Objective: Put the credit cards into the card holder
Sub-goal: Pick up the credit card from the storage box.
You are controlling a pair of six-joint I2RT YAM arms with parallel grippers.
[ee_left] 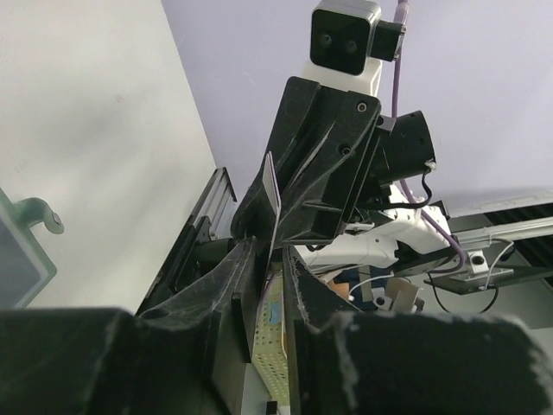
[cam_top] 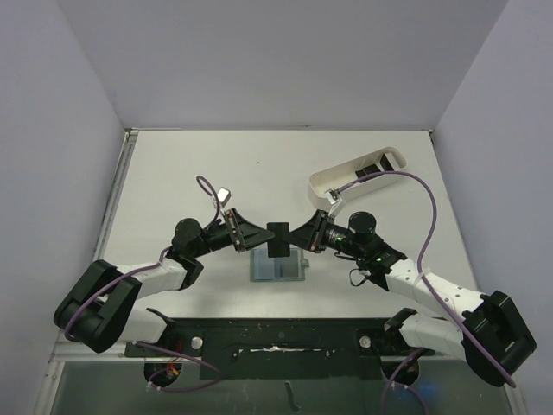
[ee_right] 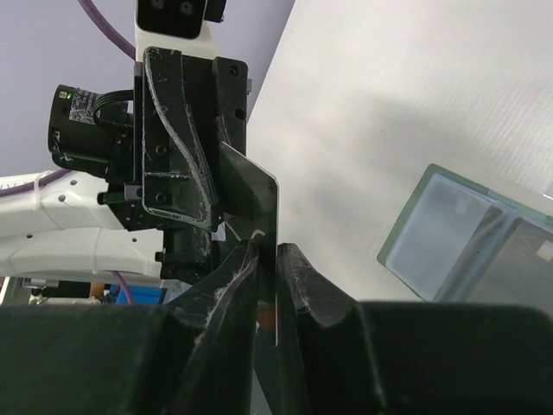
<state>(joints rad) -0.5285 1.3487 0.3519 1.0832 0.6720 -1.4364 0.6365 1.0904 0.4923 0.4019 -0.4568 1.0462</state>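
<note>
A black credit card hangs upright in the air between my two grippers, just above the open grey-green card holder lying on the table. My right gripper comes from the right and is shut on the card, whose edge runs down between its tips. My left gripper faces it from the left. Its jaws stand narrowly apart around the card's thin edge. The holder's bluish pockets show to the right; its snap tab shows at its right edge.
A long white tray lies at the back right, with more black cards in its far end. The right arm's purple cable loops over the table's right side. Grey walls close in the table at the back and both sides.
</note>
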